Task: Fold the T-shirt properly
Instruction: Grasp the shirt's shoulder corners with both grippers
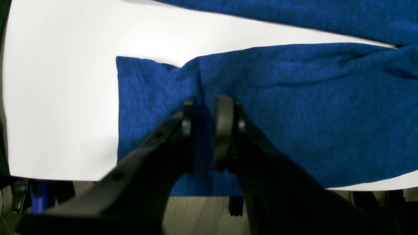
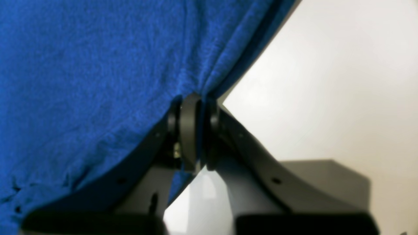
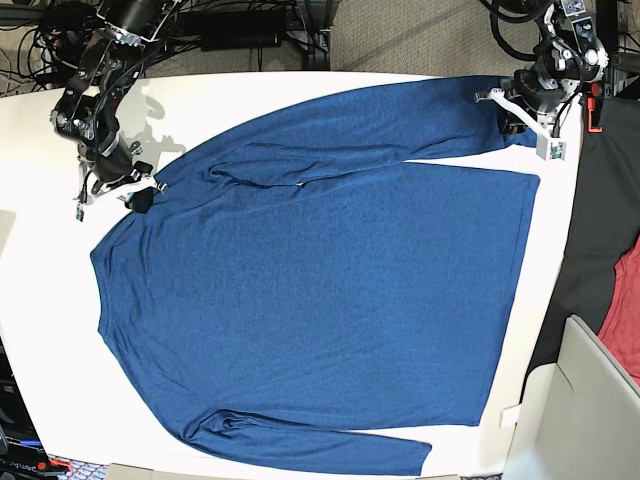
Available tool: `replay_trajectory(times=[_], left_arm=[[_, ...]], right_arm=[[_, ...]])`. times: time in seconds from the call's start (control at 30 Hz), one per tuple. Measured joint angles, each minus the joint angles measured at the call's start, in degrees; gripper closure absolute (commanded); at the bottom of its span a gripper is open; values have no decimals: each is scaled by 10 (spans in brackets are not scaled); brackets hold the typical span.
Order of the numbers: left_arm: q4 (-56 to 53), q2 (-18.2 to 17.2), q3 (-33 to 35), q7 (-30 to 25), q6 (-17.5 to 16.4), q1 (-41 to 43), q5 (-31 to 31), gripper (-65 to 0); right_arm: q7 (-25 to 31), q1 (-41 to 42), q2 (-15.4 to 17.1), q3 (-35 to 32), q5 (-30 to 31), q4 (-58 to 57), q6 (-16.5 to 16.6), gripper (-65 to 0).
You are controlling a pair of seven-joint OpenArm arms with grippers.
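Left wrist: left claw point(image 1: 205, 130) pinched the sleeve cuff of the shirt point(image 1: 294, 114).
Right wrist: right claw point(image 2: 192, 130) clamped a bunched shirt edge.
Base: shirt lay flat, spread across the white surface point(image 3: 40, 250).
Progress: no fold made; everything remained.

White table point(image 3: 40, 330), dark blue long-sleeved T-shirt point(image 3: 320, 290) spread flat across most of it, one sleeve along the far edge, one along the near edge
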Motion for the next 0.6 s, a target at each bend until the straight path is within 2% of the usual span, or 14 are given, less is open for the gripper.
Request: replay_trajectory(times=[0.2, 0.33, 0.47, 0.6], left_arm=[[6, 0, 0, 1, 0, 18, 0, -69], [33, 0, 4, -1, -2, 39, 0, -69], [59, 0, 31, -4, -4, 61, -1, -69], [82, 0, 29, -5, -4, 69, -2, -69]], right_arm=[[-52, -37, 10, 128, 107, 1, 10, -13], [-59, -64, 44, 156, 128, 0, 8, -13], [-56, -90, 56, 173, 154, 0, 9, -13], [-58, -97, 63, 175, 164, 0, 7, -13]])
